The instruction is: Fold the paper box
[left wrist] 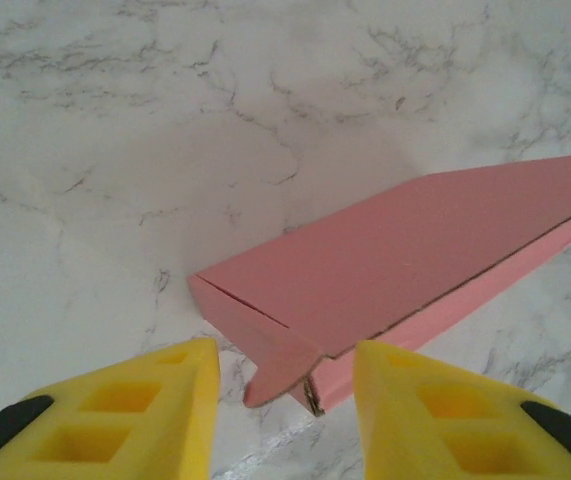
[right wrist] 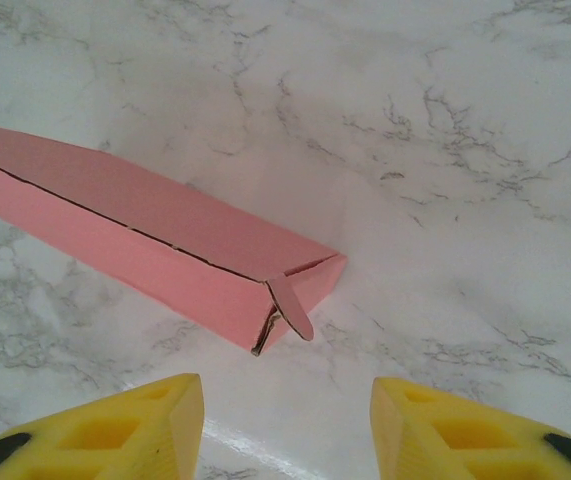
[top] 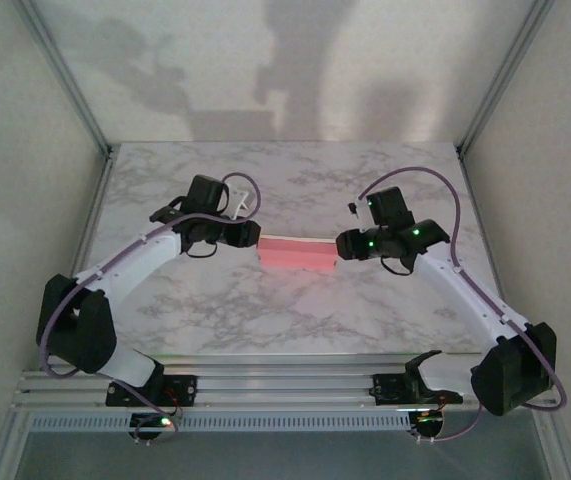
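Although the paper box (top: 297, 254) is already closed into a long pink sleeve at the middle of the marble table (top: 295, 180), an end tab (left wrist: 283, 375) is left untucked at each end, so the folding is judged nearly finished. The left gripper (top: 254, 236) and right gripper (top: 342, 245) are partly open at opposite ends, with nothing grasped.

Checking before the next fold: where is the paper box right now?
In the top view, the paper box lies on the marble table near its middle, directly between the left gripper and the right gripper, one at each end.
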You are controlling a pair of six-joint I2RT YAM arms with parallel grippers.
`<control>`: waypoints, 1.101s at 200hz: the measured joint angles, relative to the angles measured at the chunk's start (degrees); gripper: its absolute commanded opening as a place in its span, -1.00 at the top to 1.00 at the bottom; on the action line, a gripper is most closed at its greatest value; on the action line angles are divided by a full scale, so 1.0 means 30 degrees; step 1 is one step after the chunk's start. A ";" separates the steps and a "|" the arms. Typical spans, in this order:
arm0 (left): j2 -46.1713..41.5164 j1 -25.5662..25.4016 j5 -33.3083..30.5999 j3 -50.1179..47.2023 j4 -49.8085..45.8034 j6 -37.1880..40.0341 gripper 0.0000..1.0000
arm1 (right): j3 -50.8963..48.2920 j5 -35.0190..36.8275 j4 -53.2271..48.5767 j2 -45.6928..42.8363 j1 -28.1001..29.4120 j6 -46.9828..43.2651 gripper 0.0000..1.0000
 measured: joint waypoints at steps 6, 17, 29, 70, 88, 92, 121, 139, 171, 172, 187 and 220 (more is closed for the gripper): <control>0.0102 0.0000 0.0000 0.0022 -0.0044 0.0066 0.19 | 0.0000 0.0044 0.0000 0.0080 0.0022 0.0000 0.08; 0.0189 0.0000 -0.0007 0.0080 -0.0160 0.0175 0.18 | 0.0000 0.0153 0.0015 0.0189 0.0044 0.0000 0.10; 0.0204 0.0000 -0.0007 0.0153 -0.0255 0.0313 0.18 | 0.0000 0.0182 0.0073 0.0262 0.0051 -0.0007 0.12; 0.0321 0.0000 -0.0080 0.0364 -0.0495 0.0503 0.18 | 0.0000 0.0226 0.0437 0.0889 0.0073 -0.0051 0.15; 0.0328 0.0000 -0.0080 0.0372 -0.0503 0.0510 0.16 | 0.0000 0.0277 0.0561 0.1239 0.0073 -0.0066 0.19; 0.0328 0.0000 -0.0080 0.0372 -0.0503 0.0510 0.15 | 0.0000 0.0277 0.0576 0.1304 0.0073 -0.0066 0.20; 0.0328 0.0000 -0.0087 0.0372 -0.0503 0.0568 0.11 | 0.0000 0.0284 0.0816 0.1654 0.0073 -0.0080 0.24; 0.0328 0.0000 -0.0087 0.0372 -0.0510 0.0568 0.07 | 0.0109 0.0277 0.0925 0.1807 0.0073 -0.0168 0.26; 0.0328 0.0000 -0.0073 0.0627 -0.0758 0.0685 -0.04 | 0.0401 0.0277 0.1100 0.2076 0.0087 -0.0423 0.34; 0.0328 0.0000 -0.0073 0.0641 -0.0758 0.0685 -0.04 | 0.0408 0.0277 0.1107 0.2084 0.0087 -0.0415 0.35; 0.0328 0.0000 -0.0073 0.0889 -0.0984 0.0801 -0.05 | 0.0525 0.0284 0.1144 0.2208 0.0087 -0.0503 0.39; 0.0328 0.0000 -0.0051 0.1268 -0.1333 0.1042 -0.04 | 0.0678 0.0277 0.1209 0.2404 0.0095 -0.0568 0.51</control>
